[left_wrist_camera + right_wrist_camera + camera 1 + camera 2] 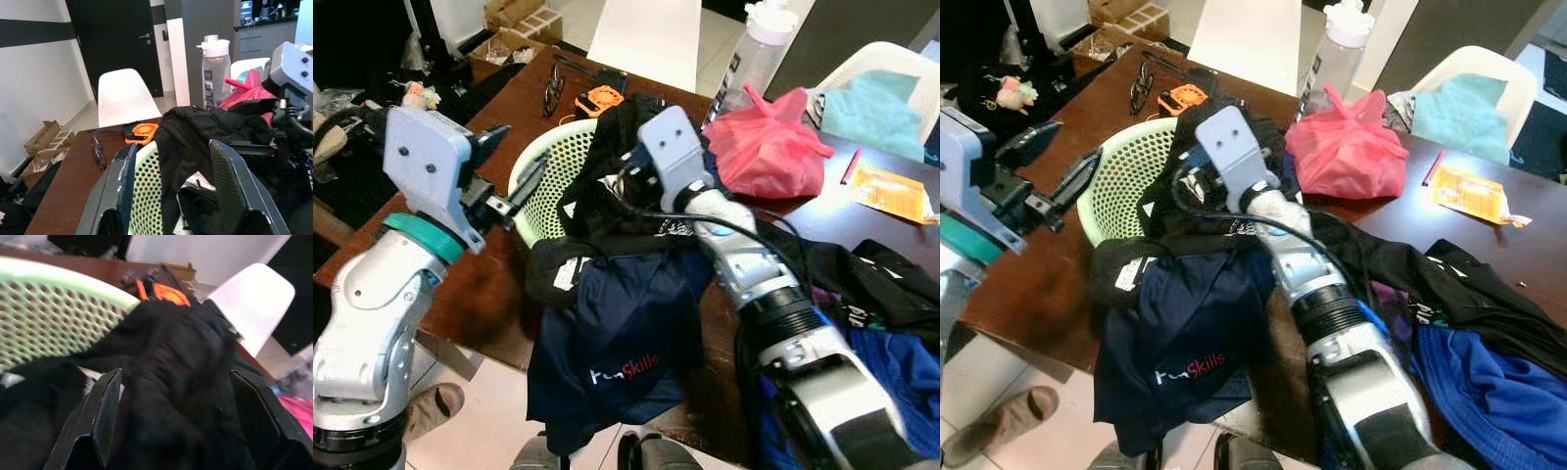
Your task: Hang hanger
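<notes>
We're leaning over a brown surface (499, 294) piled with clothes, and both arms are up. Our right pincer (171, 421) is pushed into the black garment (171, 347) heaped over the green basket (553, 166), its 2 fingers (95, 416) spread wide with the cloth bunched between them, not yet squeezed. We read that as a reach to dig into the pile or lift the cloth away.

Our left pincer (176, 191) sits just beside the basket's near rim, fingers (234, 191) also spread, straddling the mesh wall. It looks placed to steady the basket while the right arm works, though that's our guess.

Now the hanger: we can't make one out anywhere. If it's here, it's likely buried under the black garment or inside the basket, so the task looks barely started.

The basket holds dark clothing that spills over its rim toward us, down onto a navy shirt (607, 352) with lettering, which droops off the surface's edge. How much more is in the basket we can't tell.

To the right of it, a pink bag (769, 142) sits knotted, contents hidden, and a clear bottle (754, 54) stands upright just beyond. Glasses (553, 93) and an orange object (600, 99) lie on the far side. More black and blue clothes (891, 352) crowd the right, with a white chair (124, 98) past the far edge.
</notes>
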### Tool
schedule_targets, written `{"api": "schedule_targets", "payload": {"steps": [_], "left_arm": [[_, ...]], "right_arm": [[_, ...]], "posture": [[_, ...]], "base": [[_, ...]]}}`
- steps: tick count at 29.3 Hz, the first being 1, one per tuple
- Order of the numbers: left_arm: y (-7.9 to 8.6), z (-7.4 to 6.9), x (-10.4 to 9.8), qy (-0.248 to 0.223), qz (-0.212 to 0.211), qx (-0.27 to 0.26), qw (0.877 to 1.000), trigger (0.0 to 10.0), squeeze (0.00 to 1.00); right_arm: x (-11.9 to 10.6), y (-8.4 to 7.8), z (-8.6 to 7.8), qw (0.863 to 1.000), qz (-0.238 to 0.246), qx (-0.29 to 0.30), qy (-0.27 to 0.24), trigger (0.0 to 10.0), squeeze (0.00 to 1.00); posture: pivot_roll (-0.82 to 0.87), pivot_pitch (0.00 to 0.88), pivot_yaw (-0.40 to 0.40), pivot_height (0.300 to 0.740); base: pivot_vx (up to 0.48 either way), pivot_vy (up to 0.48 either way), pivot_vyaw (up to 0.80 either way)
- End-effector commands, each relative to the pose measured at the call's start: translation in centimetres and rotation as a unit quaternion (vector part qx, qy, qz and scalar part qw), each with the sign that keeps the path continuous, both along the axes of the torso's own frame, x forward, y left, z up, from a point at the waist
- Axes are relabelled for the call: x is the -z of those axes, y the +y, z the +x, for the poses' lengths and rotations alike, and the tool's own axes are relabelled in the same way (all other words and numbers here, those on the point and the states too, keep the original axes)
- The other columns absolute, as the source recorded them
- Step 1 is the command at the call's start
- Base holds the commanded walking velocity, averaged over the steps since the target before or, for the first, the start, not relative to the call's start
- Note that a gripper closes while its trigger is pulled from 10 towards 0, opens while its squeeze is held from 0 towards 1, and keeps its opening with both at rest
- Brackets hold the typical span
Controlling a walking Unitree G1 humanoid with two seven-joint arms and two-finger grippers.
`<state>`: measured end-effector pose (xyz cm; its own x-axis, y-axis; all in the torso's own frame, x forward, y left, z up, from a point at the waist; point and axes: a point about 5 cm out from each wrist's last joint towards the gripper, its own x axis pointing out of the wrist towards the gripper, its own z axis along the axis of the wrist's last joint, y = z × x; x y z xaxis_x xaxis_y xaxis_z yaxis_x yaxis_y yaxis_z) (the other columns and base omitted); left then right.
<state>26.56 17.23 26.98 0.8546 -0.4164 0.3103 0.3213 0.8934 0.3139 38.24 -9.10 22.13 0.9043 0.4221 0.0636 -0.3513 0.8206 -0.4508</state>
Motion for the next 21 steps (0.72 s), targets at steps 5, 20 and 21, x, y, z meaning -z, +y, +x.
{"api": "schedule_targets", "payload": {"steps": [5, 20, 21], "left_arm": [[-0.7, 0.0, 0.2, 0.011, -0.004, 0.007, 1.0, 10.0, 0.0], [-0.6, -0.5, -0.4, 0.027, -0.016, 0.0, 1.0, 10.0, 0.0], [-0.6, -0.5, -0.4, 0.027, -0.016, 0.0, 1.0, 10.0, 0.0]], "right_arm": [[1.2, -1.8, 0.0, 0.995, -0.097, -0.01, 0.024, 10.0, 0.0], [2.9, -0.2, 0.7, 0.97, -0.223, -0.077, 0.063, 0.0, 0.0], [2.9, -0.2, 0.7, 0.97, -0.223, -0.077, 0.063, 0.0, 0.0]], "posture": [[0.07, 0.07, -0.066, 0.74], [0.08, 0.062, -0.069, 0.74], [0.08, 0.062, -0.069, 0.74]], "base": [[0.0, 0.0, 0.0], [0.0, 0.0, 0.0], [0.0, 0.0, 0.0]]}}
